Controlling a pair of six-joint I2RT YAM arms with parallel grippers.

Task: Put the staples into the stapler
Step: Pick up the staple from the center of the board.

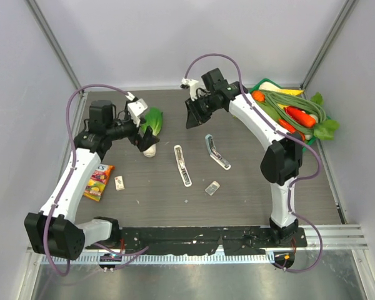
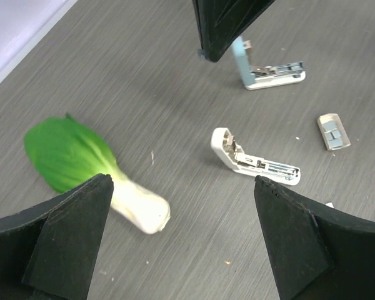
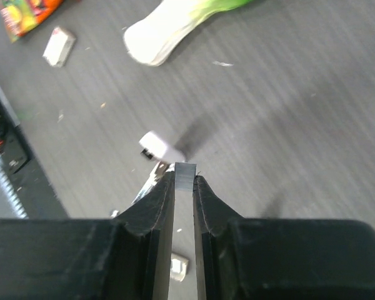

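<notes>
Your right pincer [image 3: 184, 182] is clenching a small grey strip [image 3: 185, 170] at its fingertips, the jaws standing almost together with only that strip between them. Through its wrist camera, the strip is showing right next to the rounded white end of the stapler [image 3: 160, 147]. From overhead, the same pincer [image 1: 191, 120] is hanging beyond the stapler's far end and apart from it, so you are not touching it. The stapler [image 1: 182, 165] is lying open on the table [image 1: 256, 197] with its silvery channel showing and its length running from far to near.

Your left pincer [image 1: 145, 135] is standing fully released and gripping nothing. It is hanging to the left of the stapler's far end, over the white stem of a bok choy [image 1: 152, 122]. Its camera is catching the stapler [image 2: 256, 165] ahead, between its two spread fingers.

The staples box [image 1: 119, 182] is lying flat to the left of the stapler, about level with its near end and well apart from both pincers. It is sitting just beside a colourful snack packet [image 1: 99, 181].

Near the stapler's near end, on its right, a small open tray [image 1: 212, 187] is lying with greyish pieces inside. Further right of the stapler, a second stapler [image 1: 217, 152] is lying with its pale blue-grey bar tilted up.
</notes>
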